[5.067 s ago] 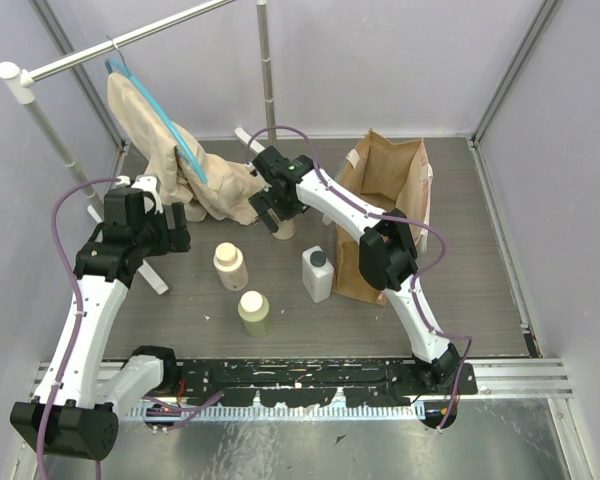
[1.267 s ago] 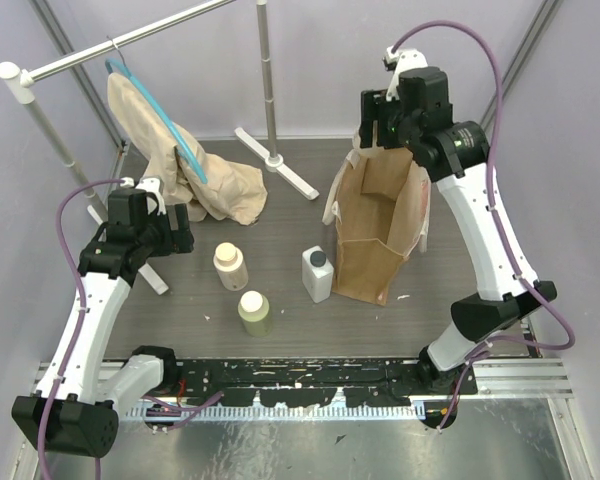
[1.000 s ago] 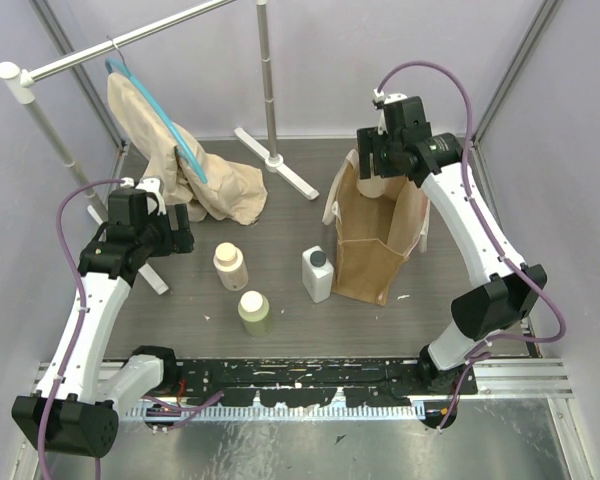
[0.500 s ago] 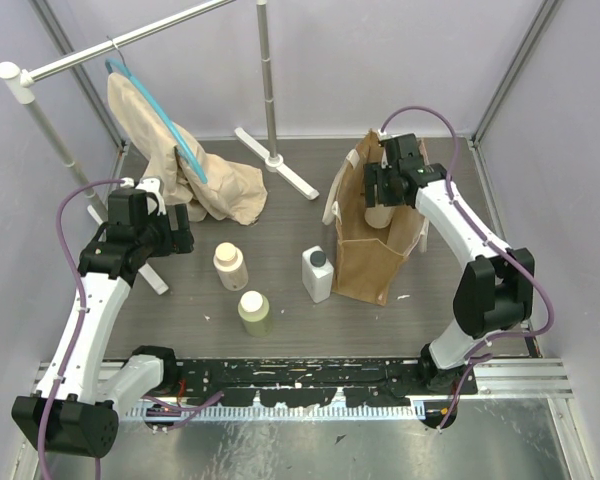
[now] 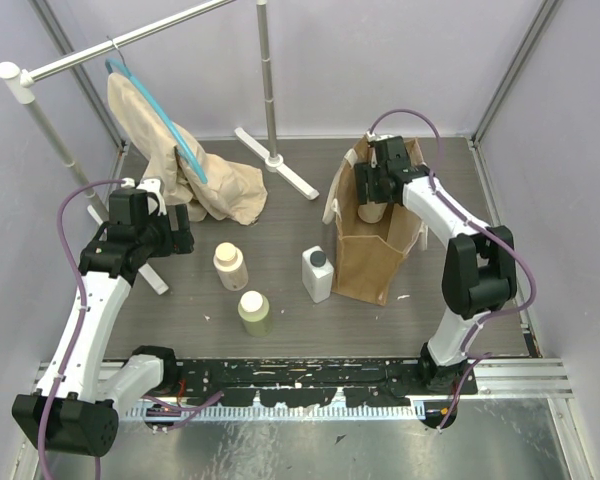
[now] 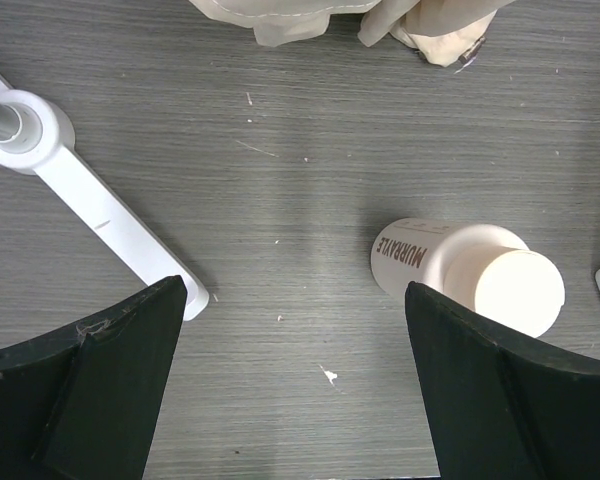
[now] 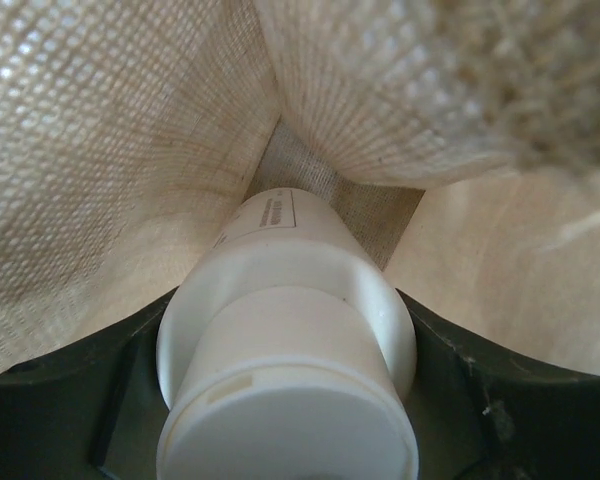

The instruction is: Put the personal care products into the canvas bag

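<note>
My right gripper (image 5: pixel 377 188), jaws clamped on a cream bottle (image 7: pixel 288 330), inside the canvas bag (image 5: pixel 365 262); my left gripper (image 6: pixel 292 298), jaws spread wide above the table (image 6: pixel 280 150)

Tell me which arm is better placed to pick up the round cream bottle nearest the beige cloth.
The left. Its gripper is open and hovers close to that bottle, which shows in its wrist view. The right gripper is down in the canvas bag, shut on another bottle.
</note>
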Controlling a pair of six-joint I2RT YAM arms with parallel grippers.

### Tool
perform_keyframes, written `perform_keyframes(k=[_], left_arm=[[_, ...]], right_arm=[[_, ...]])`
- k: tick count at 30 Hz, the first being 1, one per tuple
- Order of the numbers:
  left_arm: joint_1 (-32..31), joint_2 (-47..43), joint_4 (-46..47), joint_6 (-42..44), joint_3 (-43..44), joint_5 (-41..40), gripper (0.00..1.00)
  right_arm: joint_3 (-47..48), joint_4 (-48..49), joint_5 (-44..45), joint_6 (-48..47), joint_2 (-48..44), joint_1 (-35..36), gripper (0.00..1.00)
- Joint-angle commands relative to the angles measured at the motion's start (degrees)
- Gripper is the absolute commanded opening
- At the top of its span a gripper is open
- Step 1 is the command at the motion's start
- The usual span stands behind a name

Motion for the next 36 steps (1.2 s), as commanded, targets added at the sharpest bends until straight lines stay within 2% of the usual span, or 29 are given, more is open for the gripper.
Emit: perform_keyframes(k=[1,8,11,16,20,26,29,36], left_arm=[[0.1,-0.1,-0.3,-0.2,0.8,-0.4,0.98],[0.1,0.0,-0.5,-0.3,1.0,-0.9,0.98],[0.1,0.0,-0.5,-0.3,1.3,-1.1,0.98],[0.1,0.0,-0.5,-0.5,1.3,-1.0,0.98],[0.1,0.0,-0.4,-0.6,1.1,-0.8,0.98],[0.1,0.0,-0.3,-0.9,0.9,-0.4,0.98],[0.1,-0.2,-0.2,-1.0,0.7,-0.1,0.98],[0.1,-0.2,0.3,-1.0,0.6,0.2,0.98]], right_arm=[[5.1,4.2,1.7,-1.1,1.7,0.0,0.01],[7.4,2.4,2.1,-1.2,5.7,0.1,0.01],[8.5,0.5,2.4,-1.7,6.4,0.0,0.20],[9.3,-1.6,2.8,-2.1,5.8,0.1,0.61],[11.2,-3.9,3.2,-2.2,5.1,0.0,0.78],[15.9,-9.0,4.1,-2.3,3.7,0.2,0.89],[21.1,-14.0,8.1,-2.2,3.0,0.6,0.93],[34.7,-25.3,12.7,-3.3,0.3,5.6,0.97]])
